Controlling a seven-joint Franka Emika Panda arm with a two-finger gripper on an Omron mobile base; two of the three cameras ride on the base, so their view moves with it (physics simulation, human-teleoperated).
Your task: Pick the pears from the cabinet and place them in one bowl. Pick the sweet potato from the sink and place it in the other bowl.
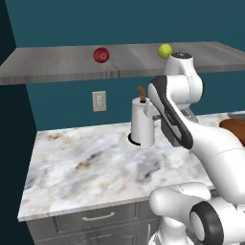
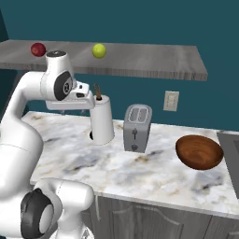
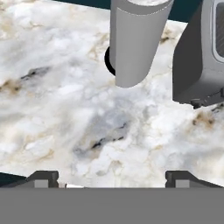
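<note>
A: Pears are seen on the cabinet, well apart: the red pear to the left, the green pear to the right. In the right base view they are found again, red pear and green pear, both resting on the slab above the counter.

B: How is the gripper held?

A: It is released. In the hand view the two fingertips are set wide apart at the bottom, with nothing between them, above bare marble. A white roll holder and the toaster are seen beyond them.

B: And the bowls?

A: The dark bowl is seen on the counter to the right of the toaster, near the sink edge. It is level. Nothing is seen inside it. The other bowl and the sweet potato cannot be told from these views.

B: Where is the arm?

A: The hand is held low, beside the roll holder, below the cabinet.
</note>
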